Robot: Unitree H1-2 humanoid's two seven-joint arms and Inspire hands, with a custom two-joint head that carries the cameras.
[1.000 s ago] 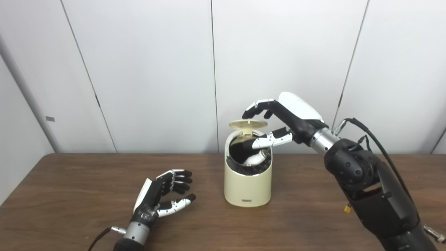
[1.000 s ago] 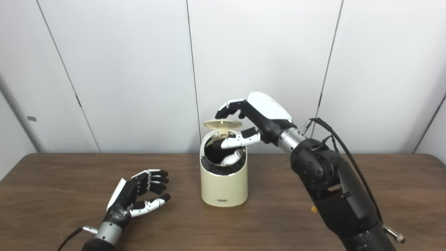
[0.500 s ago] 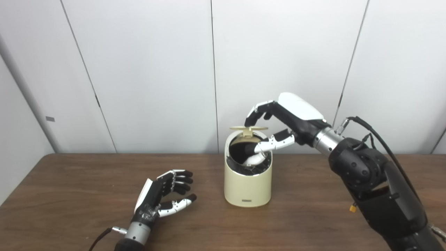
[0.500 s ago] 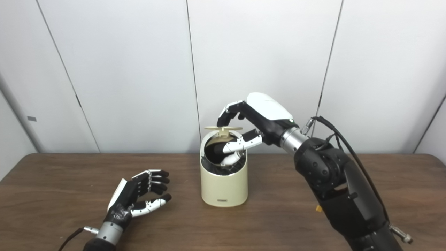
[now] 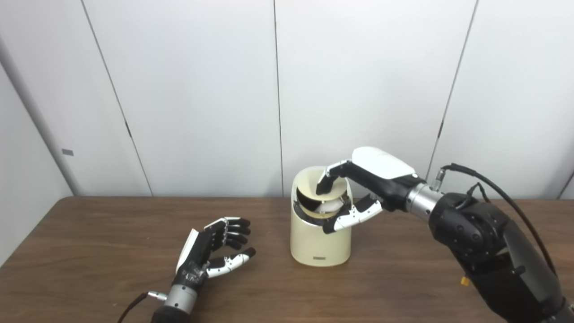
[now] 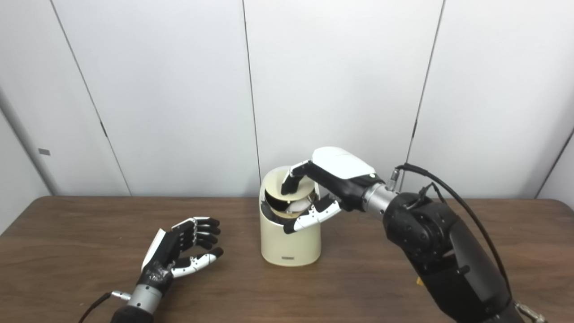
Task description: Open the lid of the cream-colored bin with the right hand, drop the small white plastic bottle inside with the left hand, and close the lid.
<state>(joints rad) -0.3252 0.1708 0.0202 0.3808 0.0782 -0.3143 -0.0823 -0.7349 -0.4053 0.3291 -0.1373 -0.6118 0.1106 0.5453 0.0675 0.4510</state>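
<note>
We see the cream bin [image 5: 319,237] standing upright on the tabletop [image 5: 89,233]. The right hand [image 5: 358,188] sits over its mouth, fingers [image 5: 323,184] curled down onto the lid [image 5: 326,194], which is tilted and partly lowered, with the thumb outside the front rim. A white bottle [image 5: 323,207] shows inside, beneath the lid. The left hand [image 5: 210,251] hovers above the tabletop, well apart from the bin, fingers spread and holding nothing.

My two eyes sit side by side up high, looking down and forward at the counter [image 5: 89,251]. Both see the same bin [image 6: 289,242], fairly near.
</note>
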